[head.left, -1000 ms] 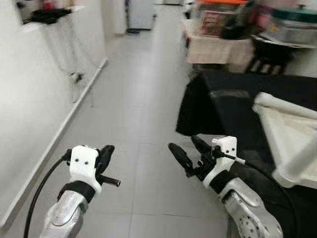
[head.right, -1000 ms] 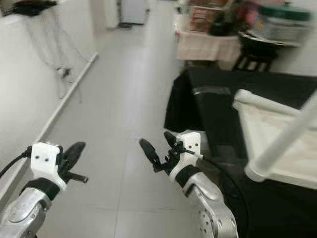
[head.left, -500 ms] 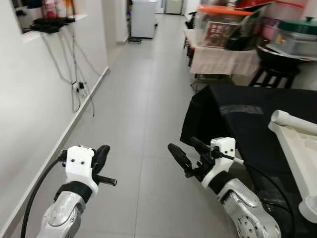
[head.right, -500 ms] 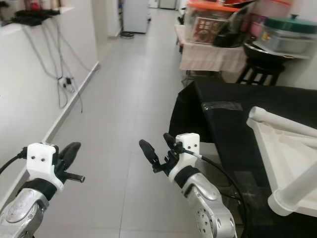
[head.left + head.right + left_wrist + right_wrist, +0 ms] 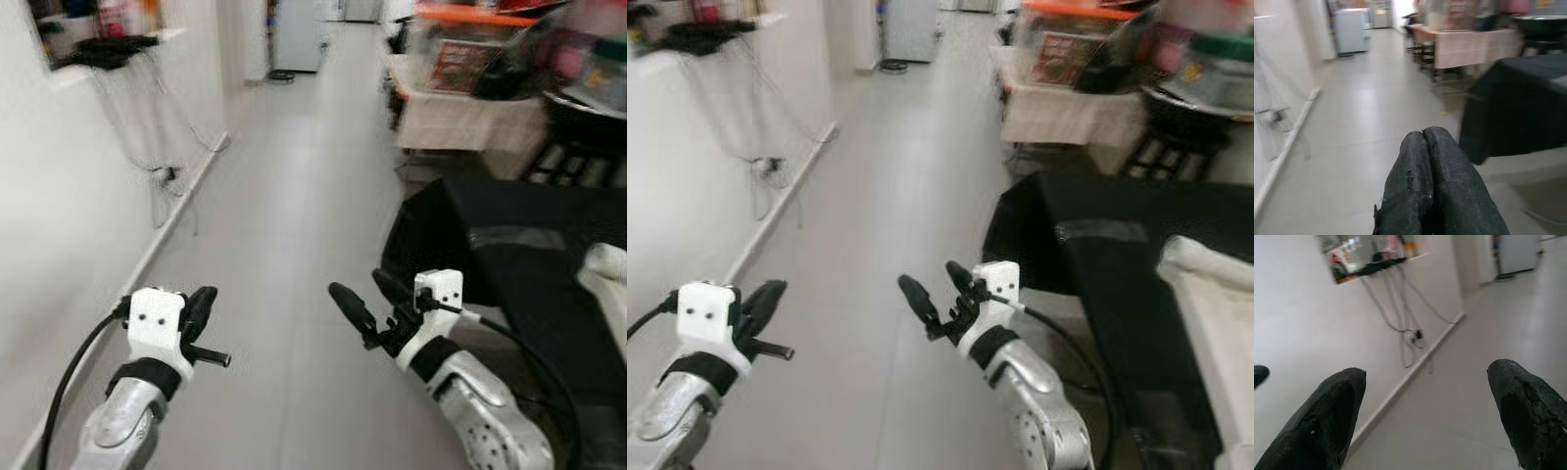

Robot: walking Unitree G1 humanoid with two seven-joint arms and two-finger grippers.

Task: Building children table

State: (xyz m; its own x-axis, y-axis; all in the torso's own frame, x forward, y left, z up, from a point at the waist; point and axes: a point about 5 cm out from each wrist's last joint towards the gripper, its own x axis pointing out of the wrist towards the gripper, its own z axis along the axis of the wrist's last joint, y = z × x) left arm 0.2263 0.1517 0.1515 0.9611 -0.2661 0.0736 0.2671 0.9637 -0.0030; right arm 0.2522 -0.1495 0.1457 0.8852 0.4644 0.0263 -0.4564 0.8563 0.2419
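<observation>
Ahead, the grey floor [image 5: 284,186] lies free between wall [image 5: 69,196] and black-draped surface [image 5: 519,255]; left pincer [image 5: 201,313] clenched, right pincer [image 5: 367,302] spread, both empty.

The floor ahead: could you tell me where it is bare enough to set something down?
The grey floor is free down the corridor, between the white wall and the black cloth. The left hand and right hand hover over it. Beyond the cloth it is crowded: a draped table piled with containers.
</observation>
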